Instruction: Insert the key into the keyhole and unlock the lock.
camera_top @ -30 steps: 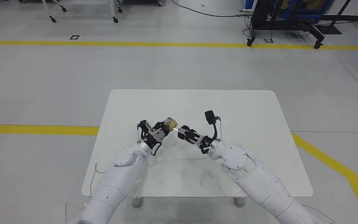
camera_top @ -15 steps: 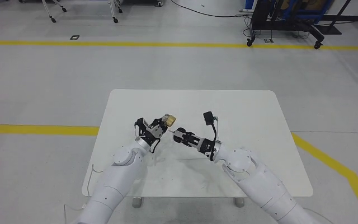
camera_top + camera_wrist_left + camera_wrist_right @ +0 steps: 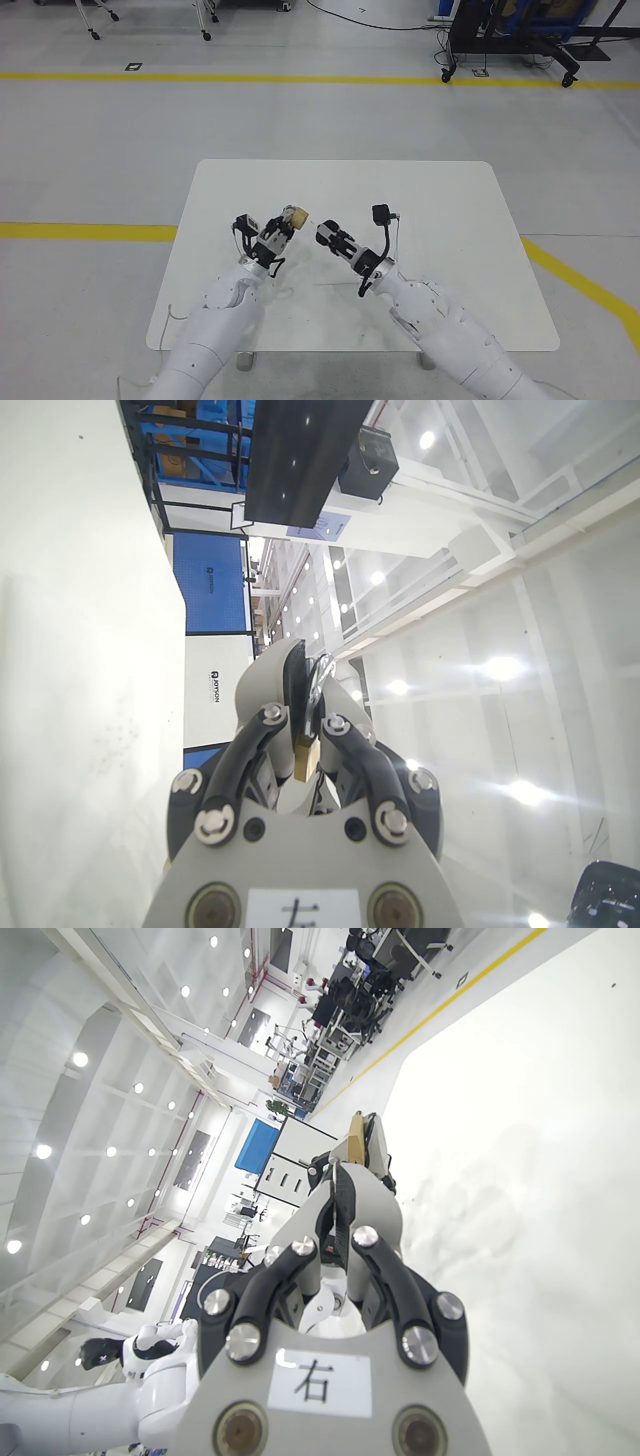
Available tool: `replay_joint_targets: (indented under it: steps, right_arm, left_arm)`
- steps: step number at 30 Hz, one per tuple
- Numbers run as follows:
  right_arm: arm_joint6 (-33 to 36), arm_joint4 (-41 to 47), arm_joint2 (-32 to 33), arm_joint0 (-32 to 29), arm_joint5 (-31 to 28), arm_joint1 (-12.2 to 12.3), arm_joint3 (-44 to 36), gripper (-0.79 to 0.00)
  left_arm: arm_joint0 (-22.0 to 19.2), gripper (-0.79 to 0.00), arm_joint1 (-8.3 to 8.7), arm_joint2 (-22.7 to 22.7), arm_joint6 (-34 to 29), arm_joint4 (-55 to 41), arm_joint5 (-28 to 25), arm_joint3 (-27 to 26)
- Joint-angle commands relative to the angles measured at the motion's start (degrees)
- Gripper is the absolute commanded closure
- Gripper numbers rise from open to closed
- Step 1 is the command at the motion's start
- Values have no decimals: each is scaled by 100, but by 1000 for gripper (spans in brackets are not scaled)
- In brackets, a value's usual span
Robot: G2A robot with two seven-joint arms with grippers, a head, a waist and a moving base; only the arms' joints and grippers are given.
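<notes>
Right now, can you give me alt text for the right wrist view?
The right gripper is shut on a thin metal key, aimed toward the brass padlock held by the left gripper above the white table.

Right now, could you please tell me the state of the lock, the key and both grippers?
Left gripper: shut on the lock.
Right gripper: shut on the key.
Lock: held up off the table; locked or unlocked, cannot tell.
Key: aimed toward the lock; inserted or not, cannot tell.
</notes>
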Motion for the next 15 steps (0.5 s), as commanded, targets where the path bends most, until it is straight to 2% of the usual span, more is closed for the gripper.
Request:
replay_joint_targets:
  steps: [1, 4, 15]
  right_arm:
    - [-108, -194, -22, -16, -7, -17, -11, 0]
    - [-216, -487, -52, -33, 173, -40, -67, 0]
    - [-96, -411, -99, -23, 145, -149, 64, 0]
  left_arm:
    - [-18, 0, -15, 26, 36, 106, -133, 24]
    - [-10, 0, -41, 52, 99, 124, -255, 40]
    - [-27, 0, -80, 25, 172, 236, -421, 116]
